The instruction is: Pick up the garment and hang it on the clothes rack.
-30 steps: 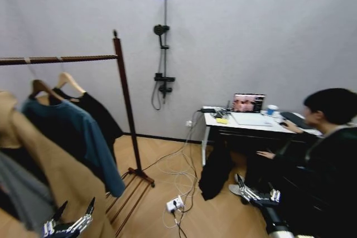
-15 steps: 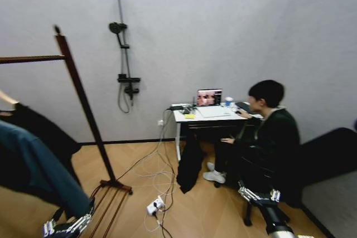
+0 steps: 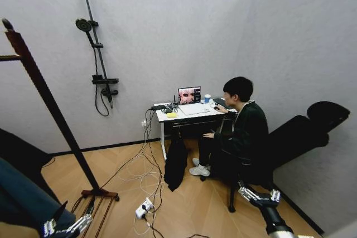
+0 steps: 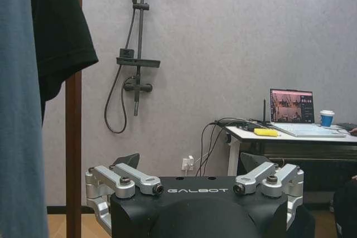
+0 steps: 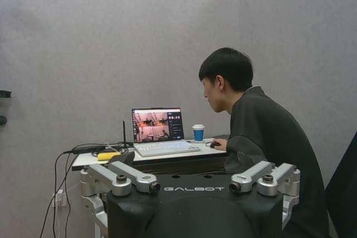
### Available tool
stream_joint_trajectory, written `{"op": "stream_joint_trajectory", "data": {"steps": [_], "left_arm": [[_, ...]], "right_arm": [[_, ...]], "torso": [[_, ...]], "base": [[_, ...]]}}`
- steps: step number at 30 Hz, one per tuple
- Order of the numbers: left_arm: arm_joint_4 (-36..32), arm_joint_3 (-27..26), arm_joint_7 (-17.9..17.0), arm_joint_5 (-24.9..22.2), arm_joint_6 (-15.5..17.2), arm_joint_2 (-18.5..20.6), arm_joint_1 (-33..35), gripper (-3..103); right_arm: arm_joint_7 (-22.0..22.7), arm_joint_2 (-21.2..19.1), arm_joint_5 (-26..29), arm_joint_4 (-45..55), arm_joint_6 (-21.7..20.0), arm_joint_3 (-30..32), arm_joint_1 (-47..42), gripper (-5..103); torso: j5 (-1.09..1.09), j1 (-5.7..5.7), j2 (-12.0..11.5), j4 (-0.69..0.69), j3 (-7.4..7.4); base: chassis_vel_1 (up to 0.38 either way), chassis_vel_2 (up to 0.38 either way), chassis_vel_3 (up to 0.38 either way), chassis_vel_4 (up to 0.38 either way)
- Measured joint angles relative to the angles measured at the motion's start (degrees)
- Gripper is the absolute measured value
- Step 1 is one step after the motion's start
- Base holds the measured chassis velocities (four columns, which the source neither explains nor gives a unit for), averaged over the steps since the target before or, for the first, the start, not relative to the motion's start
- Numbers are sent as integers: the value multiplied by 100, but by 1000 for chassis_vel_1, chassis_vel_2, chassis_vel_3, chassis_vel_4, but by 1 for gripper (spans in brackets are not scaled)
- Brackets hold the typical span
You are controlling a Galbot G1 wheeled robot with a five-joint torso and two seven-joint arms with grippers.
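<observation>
Your left gripper (image 3: 66,219) sits low at the head view's lower left with its fingers spread apart, nothing between them; in the left wrist view (image 4: 191,166) only the dark fingertips (image 4: 127,160) peek above the housing, which reads "GALBOT" in white. Your right gripper (image 3: 257,192) hangs low at the lower right, likewise released and empty, with the same "GALBOT" lettering in the right wrist view (image 5: 189,163).

Just beyond the left gripper, the garment (image 4: 60,32) hangs on the clothes rack (image 3: 47,100). You see only a black sleeve and part of its body beside the reddish-brown post; the hanger and top bar are cut off. A teal-blue shirt (image 4: 19,115) covers its near side.

Farther off, the laptop (image 5: 159,125) screen's content is too small to read.
</observation>
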Motion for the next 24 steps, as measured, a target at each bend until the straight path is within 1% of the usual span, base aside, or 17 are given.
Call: {"op": "stream_joint_trajectory", "data": {"steps": [7, 10, 15, 18, 20, 21, 22, 24], "left_arm": [[0, 0, 0, 0, 0, 0, 0, 100], [0, 0, -1, 0, 0, 0, 0, 100], [0, 0, 0, 0, 0, 0, 0, 100], [0, 0, 1, 0, 0, 0, 0, 100], [0, 0, 0, 0, 0, 0, 0, 100], [0, 0, 0, 0, 0, 0, 0, 100], [0, 0, 2, 0, 0, 0, 0, 100], [0, 0, 3, 0, 0, 0, 0, 100]], "right_arm": [[0, 0, 0, 0, 0, 0, 0, 100], [-1, 0, 0, 0, 0, 0, 0, 100], [0, 0, 0, 0, 0, 0, 0, 100], [0, 0, 0, 0, 0, -1, 0, 100], [0, 0, 0, 0, 0, -1, 0, 100], [0, 0, 0, -1, 0, 0, 0, 100], [0, 0, 0, 0, 0, 0, -1, 100], [0, 0, 0, -1, -1, -1, -1, 100]], "torso": [[-1, -2, 1, 0, -2], [0, -2, 1, -1, -1], [-2, -1, 1, -1, -1], [3, -1, 1, -1, 0], [1, -1, 1, -1, -1], [-4, -1, 1, -1, 0], [3, -4, 3, -2, -2], [4, -4, 2, 0, -1]], "base": [[174, -192, -181, 182], [261, -235, -265, 237], [283, -284, -280, 293], [325, -329, -344, 332], [351, -381, -349, 372], [351, -366, -355, 372], [373, -336, -383, 314], [335, -336, -334, 326]]}}
